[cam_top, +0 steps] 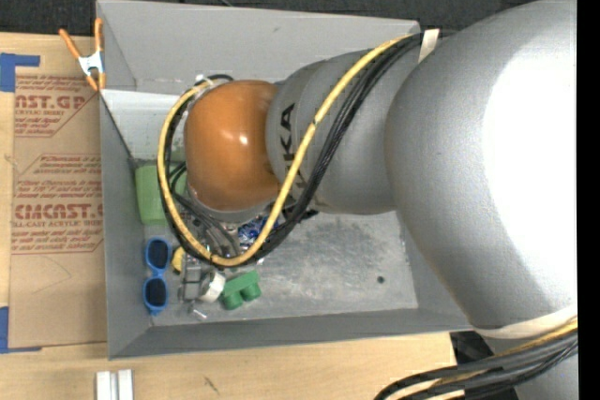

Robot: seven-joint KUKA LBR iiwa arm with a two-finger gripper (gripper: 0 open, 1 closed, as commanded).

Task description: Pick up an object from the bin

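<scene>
My gripper (194, 279) reaches down at the bin's front left, under the arm's wrist, as a small dark metal part. Just to its right a small dark green block (243, 288) lies beside a white piece (215, 287). Left of the gripper a pair of blue sunglasses lies, one lens behind the other, near the left wall. A light green rectangular block (148, 193) lies farther back along that wall. A blue-and-white patterned thing (249, 232) peeks out from under the wrist.
The arm and its orange wrist cover hide the bin's middle and back right. The bare grey floor shows at the front right. The left wall and front wall stand close to the gripper.
</scene>
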